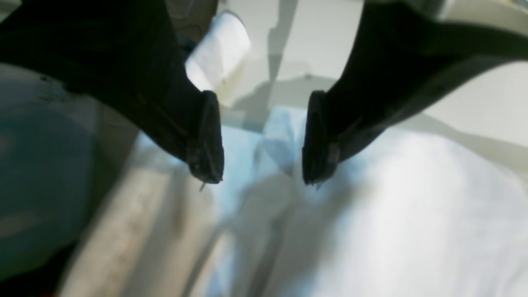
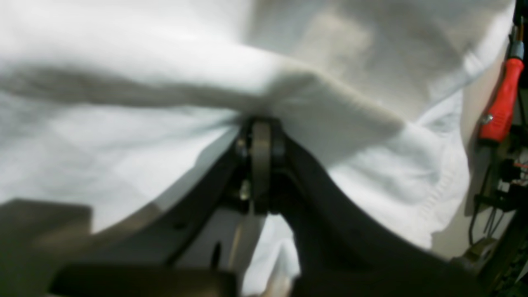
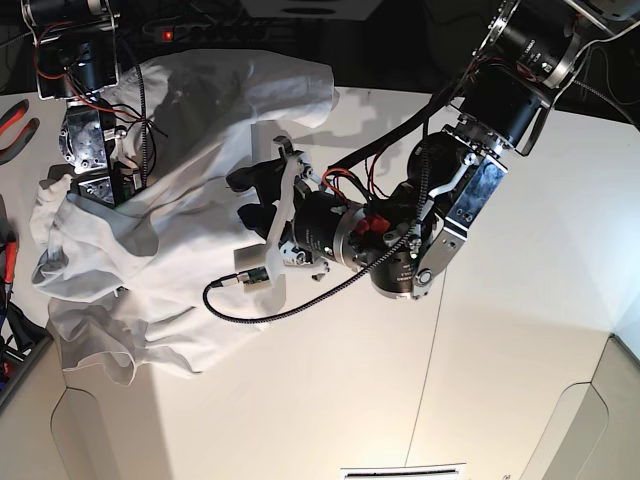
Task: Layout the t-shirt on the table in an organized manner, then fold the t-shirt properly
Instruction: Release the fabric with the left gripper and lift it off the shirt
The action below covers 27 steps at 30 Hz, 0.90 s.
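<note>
1. White tabletop: the table [image 3: 520,300] is mostly bare, giving room to spread the garment once it is brought over from the side.
2. Cotton in a heap: the t-shirt [image 3: 190,200] sits bunched over the table's far left corner and edge, draped against the right arm, so it is not yet laid out.
3. On the base view's left, the right gripper [image 2: 260,136] is clamped together on a pinch of the t-shirt, likely to anchor that side.
4. Reaching in sideways, the left gripper [image 1: 262,140] hangs just above the cloth with jaws apart and nothing between them, seemingly ready for a second hold.
</note>
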### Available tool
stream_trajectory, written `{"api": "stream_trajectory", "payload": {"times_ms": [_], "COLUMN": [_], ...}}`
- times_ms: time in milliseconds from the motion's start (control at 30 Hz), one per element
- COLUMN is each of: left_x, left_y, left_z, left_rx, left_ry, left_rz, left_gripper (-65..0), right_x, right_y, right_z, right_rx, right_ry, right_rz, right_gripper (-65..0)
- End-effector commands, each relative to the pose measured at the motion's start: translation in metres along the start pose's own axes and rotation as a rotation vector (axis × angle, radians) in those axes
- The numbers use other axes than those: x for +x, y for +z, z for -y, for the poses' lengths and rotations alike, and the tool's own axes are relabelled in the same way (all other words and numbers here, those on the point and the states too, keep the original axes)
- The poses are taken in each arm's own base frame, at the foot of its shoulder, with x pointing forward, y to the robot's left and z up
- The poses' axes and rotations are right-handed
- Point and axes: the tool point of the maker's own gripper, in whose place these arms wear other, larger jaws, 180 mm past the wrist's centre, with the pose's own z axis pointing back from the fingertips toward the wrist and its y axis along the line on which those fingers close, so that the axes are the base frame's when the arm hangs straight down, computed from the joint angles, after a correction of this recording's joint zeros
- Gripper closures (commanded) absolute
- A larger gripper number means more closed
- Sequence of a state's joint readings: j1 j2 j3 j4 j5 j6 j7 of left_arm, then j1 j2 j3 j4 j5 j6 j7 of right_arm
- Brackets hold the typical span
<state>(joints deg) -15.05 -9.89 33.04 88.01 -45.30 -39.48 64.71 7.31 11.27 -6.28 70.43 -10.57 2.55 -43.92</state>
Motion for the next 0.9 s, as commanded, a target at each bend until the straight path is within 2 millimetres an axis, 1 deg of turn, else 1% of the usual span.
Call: {"api": "stream_trajectory", "payload": {"times_ms": [0,100,233,367,500,567,633,767,867], "left_x": [0.016,0.024,0.044,0.051,0.062,0.066,0.069,0.071,0.069], "left_y": [0.006,0.006,0.005,-0.005,-0.011,-0.013,-0.013,-0.006,0.000], "left_z": [0.004,0.017,0.023,0.022,0.014,0.007,-0.004,-0.035,-0.051], "left_rx": [-0.027,-0.096,-0.117,-0.065,0.005,0.056,0.128,0.303,0.401], "left_ry": [-0.017,0.021,0.037,-0.003,-0.006,0.004,0.001,-0.005,-0.008], "left_rz": [0.046,0.100,0.211,0.226,0.253,0.261,0.266,0.277,0.266], "left_gripper": [-34.6,-34.6,-34.6,-34.6,-34.6,-34.6,-34.6,-34.5,-34.5], "right_x": [-0.013,-0.013,-0.013,-0.013,-0.013,-0.013,-0.013,-0.013,-0.013], "right_y": [-0.001,-0.001,-0.001,-0.001,-0.001,-0.001,-0.001,-0.001,-0.001], "right_z": [-0.016,-0.016,-0.016,-0.016,-0.016,-0.016,-0.016,-0.016,-0.016], "right_rx": [0.071,0.071,0.070,0.070,0.071,0.070,0.071,0.070,0.070], "right_ry": [0.005,0.005,0.004,0.004,0.004,0.004,0.004,0.004,0.004], "right_rz": [-0.053,-0.053,-0.053,-0.053,-0.053,-0.053,-0.053,-0.053,-0.053], "right_gripper": [0.0,0.0,0.0,0.0,0.0,0.0,0.0,0.0,0.0]}}
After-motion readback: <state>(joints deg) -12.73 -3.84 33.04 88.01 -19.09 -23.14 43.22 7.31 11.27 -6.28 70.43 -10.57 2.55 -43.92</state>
